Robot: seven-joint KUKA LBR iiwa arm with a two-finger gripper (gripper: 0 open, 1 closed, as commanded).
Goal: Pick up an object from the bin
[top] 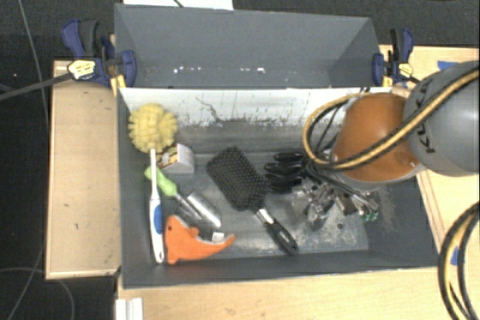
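Gripper point(324, 212) sits low over the right half of the bin point(397, 240), tucked under the orange wrist cover point(375, 137). Honestly can't tell if it's open, closed or gripping anything. Closest stuff is a black clump point(285, 165) just up-left of it and the black hairbrush point(238, 177), whose handle ends near its left. Yellow bumpy ball point(152, 126), its white handle point(156, 217) and an orange piece point(187, 243) lie close together on the left.

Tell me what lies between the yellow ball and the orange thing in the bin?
In the camera view, a grey box, a green piece and the ball's own white handle lie between the yellow ball and the orange thing.
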